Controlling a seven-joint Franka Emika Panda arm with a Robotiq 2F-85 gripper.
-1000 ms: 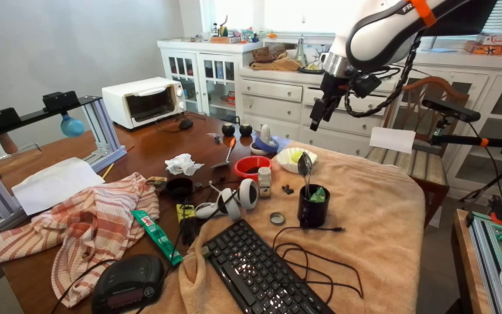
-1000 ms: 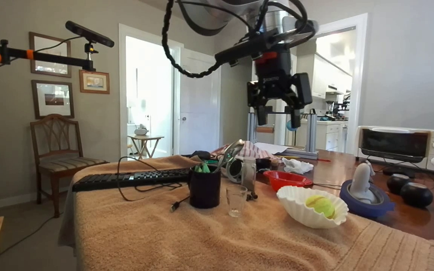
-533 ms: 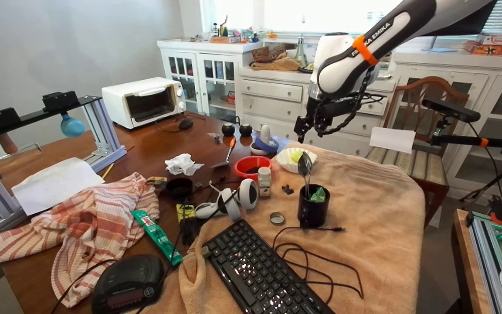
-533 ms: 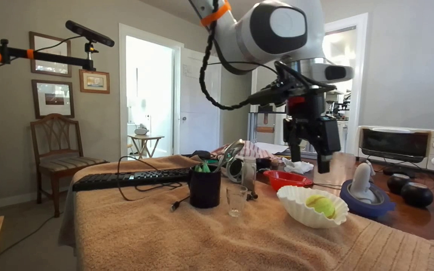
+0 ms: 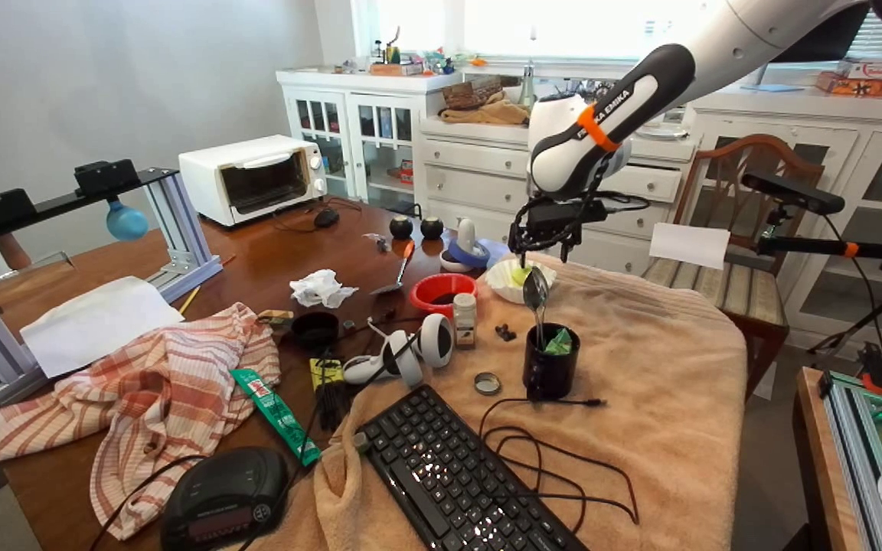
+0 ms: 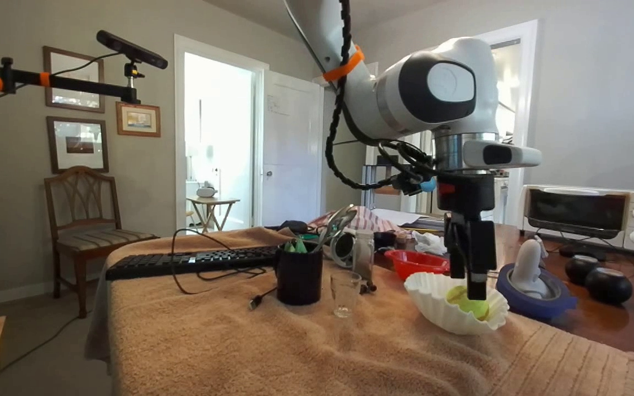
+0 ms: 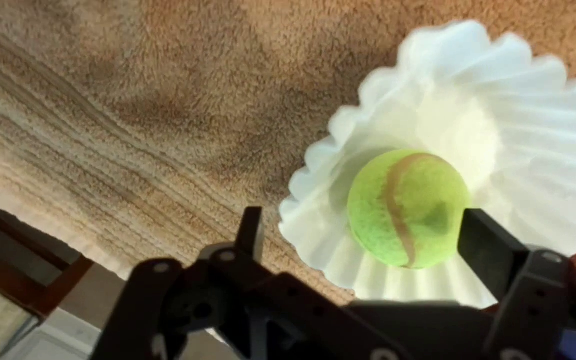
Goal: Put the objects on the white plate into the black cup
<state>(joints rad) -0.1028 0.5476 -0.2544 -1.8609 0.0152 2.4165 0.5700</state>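
Note:
A yellow-green tennis ball (image 7: pixel 408 210) rests in the fluted white plate (image 7: pixel 543 140), which looks like a deep scalloped dish. My gripper (image 7: pixel 363 227) is directly over it, pointing down and open wide. In the wrist view the right finger (image 7: pixel 490 255) appears close beside the ball; contact cannot be told. The left finger stands apart, outside the dish, over the towel. An exterior view has the fingertips (image 6: pixel 476 289) low at the dish, partly covering the ball. The black cup (image 5: pixel 550 375) stands upright on the towel, with a green piece (image 5: pixel 560 342) and metal spoons (image 5: pixel 535 291) in it.
A small clear glass (image 6: pixel 344 294) stands between cup and dish. Beside the dish are a red bowl (image 5: pixel 420 295) and a blue ring (image 6: pixel 553 305) with a white controller. A glass jar (image 5: pixel 465 325), cables and a black keyboard (image 5: pixel 441 459) are near the cup.
My gripper has come down from high above the table and across to the white plate, turning on the way. Its fingers stay open. Ball, plate and cup have not moved.

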